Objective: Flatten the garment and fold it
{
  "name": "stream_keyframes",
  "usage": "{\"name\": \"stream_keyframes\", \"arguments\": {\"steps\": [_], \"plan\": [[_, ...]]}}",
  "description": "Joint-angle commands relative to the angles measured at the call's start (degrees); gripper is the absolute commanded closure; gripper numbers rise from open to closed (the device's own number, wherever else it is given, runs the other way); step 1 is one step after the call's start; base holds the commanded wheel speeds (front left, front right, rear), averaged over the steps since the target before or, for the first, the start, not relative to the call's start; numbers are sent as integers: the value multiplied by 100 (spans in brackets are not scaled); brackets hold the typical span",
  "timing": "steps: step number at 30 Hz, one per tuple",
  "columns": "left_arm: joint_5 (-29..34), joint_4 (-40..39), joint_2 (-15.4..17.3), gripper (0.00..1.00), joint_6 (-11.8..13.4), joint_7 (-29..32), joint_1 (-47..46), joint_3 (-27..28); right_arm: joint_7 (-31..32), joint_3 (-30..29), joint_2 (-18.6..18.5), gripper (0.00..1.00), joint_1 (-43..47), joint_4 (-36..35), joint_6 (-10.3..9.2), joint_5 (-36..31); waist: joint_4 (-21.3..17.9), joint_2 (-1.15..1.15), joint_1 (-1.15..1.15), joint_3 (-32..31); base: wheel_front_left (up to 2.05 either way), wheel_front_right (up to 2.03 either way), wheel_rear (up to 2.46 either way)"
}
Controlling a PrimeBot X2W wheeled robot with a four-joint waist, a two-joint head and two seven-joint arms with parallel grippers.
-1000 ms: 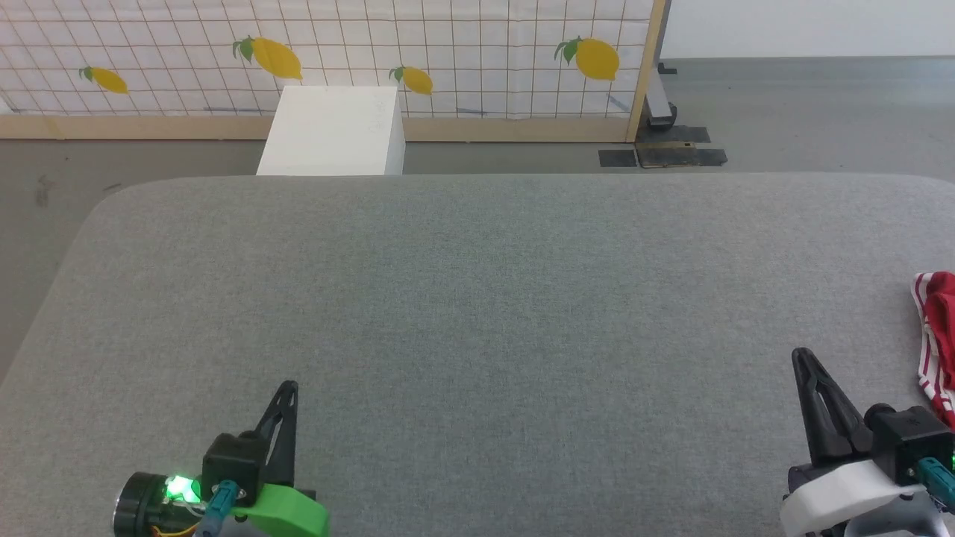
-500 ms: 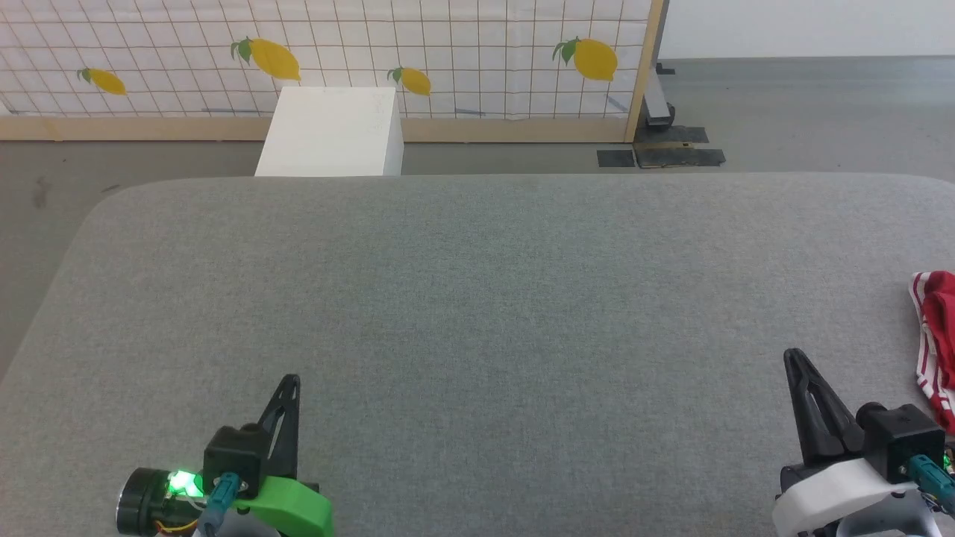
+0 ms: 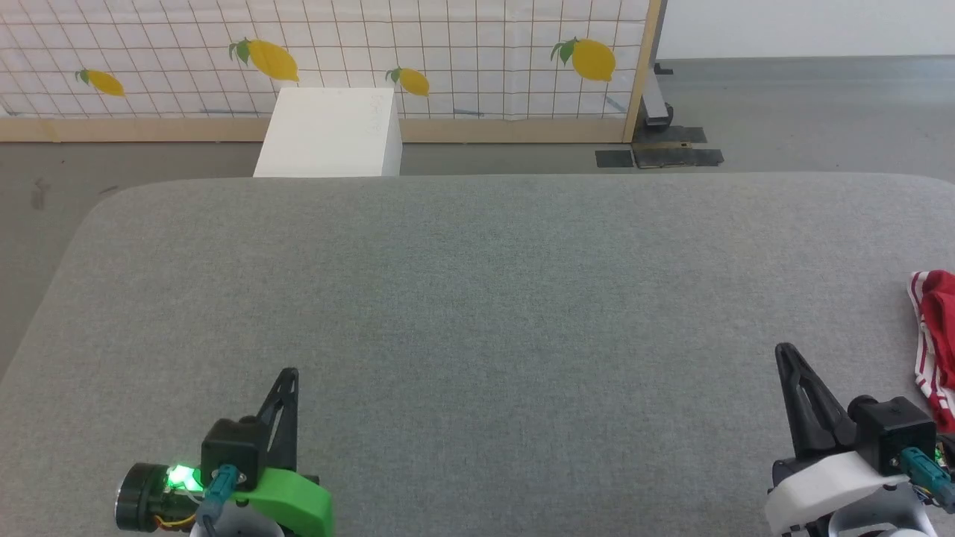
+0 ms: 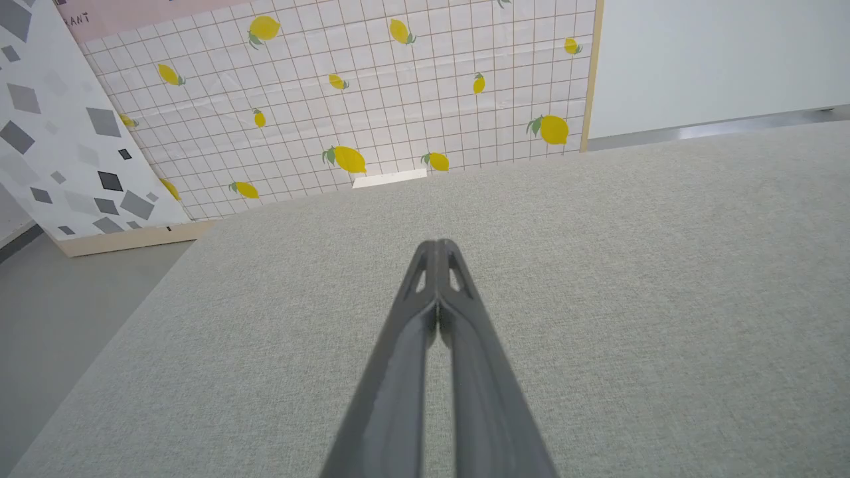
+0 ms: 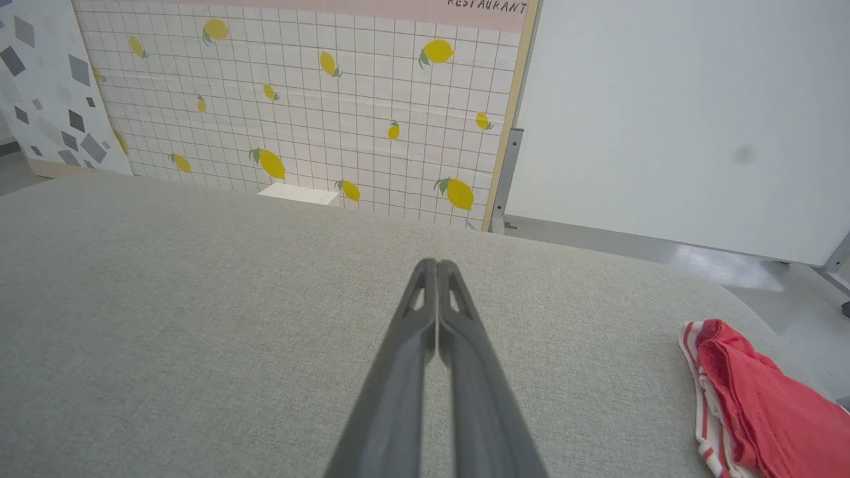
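Both grippers had edged slightly up the head view over the last second, the right one also drifting a little leftward; the backdrop slid a touch too, so part of that was camera motion. Left gripper (image 3: 288, 375): fingers pressed together, empty, over the near left of the grey padded surface (image 3: 477, 298). Right gripper (image 3: 783, 352): fingers likewise together, empty, over the near right. Garment (image 3: 938, 335): red with white, red-striped trim, bunched in a heap at the surface's right edge, near the right gripper but untouched. Handling, as judged: light, soft, limp cloth, not fragile, likely to drape and drag on the fabric top. Suggested hold: a striped edge on the heap's exposed side, pinched thin, then drawn toward the centre for spreading.
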Motion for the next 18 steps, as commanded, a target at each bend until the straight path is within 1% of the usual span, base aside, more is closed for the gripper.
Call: {"name": "stream_keyframes", "arguments": {"steps": [1, 18], "plan": [[68, -15, -70, 100, -30, 33, -40, 75, 22, 16, 35, 100, -86, 16, -3, -31, -1, 0, 0, -1, 0, 0, 0], [267, -76, -321, 100, -169, 196, -58, 355, 109, 69, 104, 100, -164, 25, -4, -44, -19, 0, 0, -7, 0, 0, 0]]}}
